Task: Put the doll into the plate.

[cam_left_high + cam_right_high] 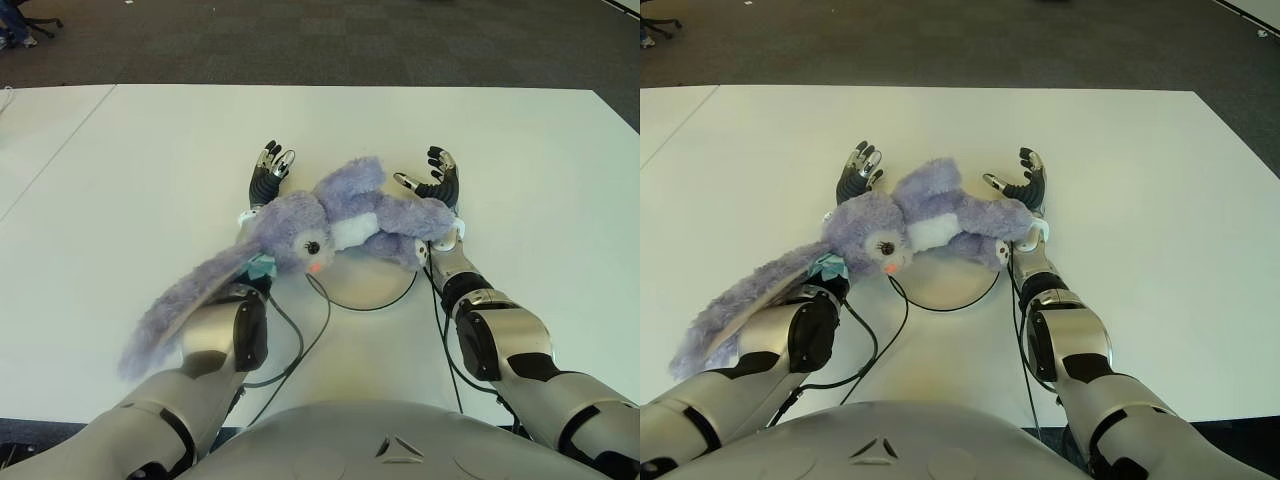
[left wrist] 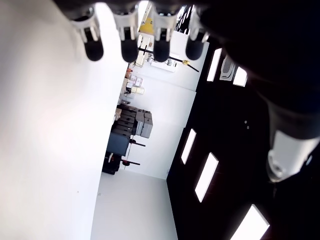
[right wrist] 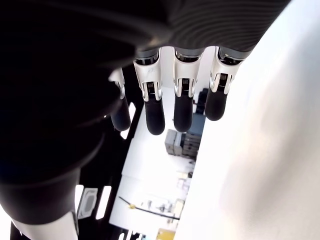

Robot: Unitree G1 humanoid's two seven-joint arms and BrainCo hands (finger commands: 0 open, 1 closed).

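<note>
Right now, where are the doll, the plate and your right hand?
Doll [image 1: 300,232]: left eye view, on its purple head above the eye.
Plate [image 1: 372,290]: left eye view, on its bare white front part.
Right hand [image 1: 436,188]: left eye view, on the palm, fingers spread.

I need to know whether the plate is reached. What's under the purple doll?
The white plate shows beneath the doll; its far half is covered. Left hand and right hand flank it, fingers open.
</note>
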